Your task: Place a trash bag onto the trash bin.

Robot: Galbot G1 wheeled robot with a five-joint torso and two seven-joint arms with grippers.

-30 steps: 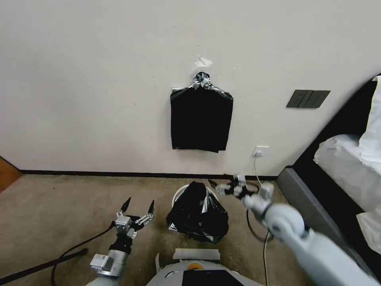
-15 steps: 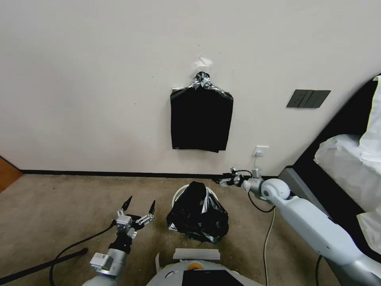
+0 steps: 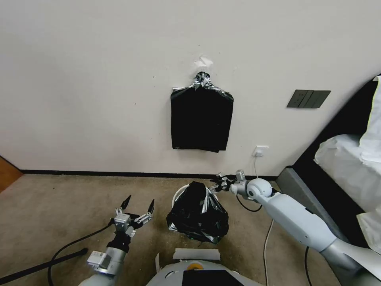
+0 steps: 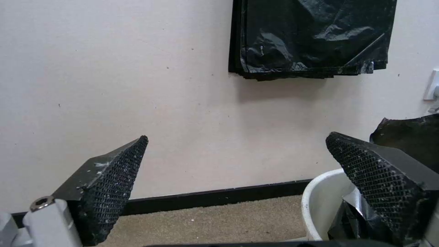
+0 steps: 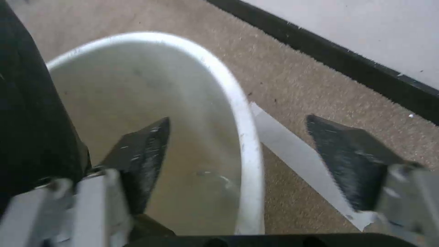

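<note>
On the left, the left end effector point(image 3: 136, 209) hangs low over the carpet point(image 3: 59, 206), fingers spread wide and holding nothing, pointing toward the wall, a little apart from the trash bin point(image 3: 179, 194). In the middle, the trash bag point(image 3: 198, 212) lies crumpled over the near side of the bin, bunched rather than lining it, and part of the rim shows bare. To the right, the right arm stretches forward with its wrist bent toward the bin; the right end effector point(image 5: 238, 154) is partly closed and closing, straddling the bare rim. It looks like the fitting step. The next move calls for catching the bag's loose edge and drawing it over the rim.
</note>
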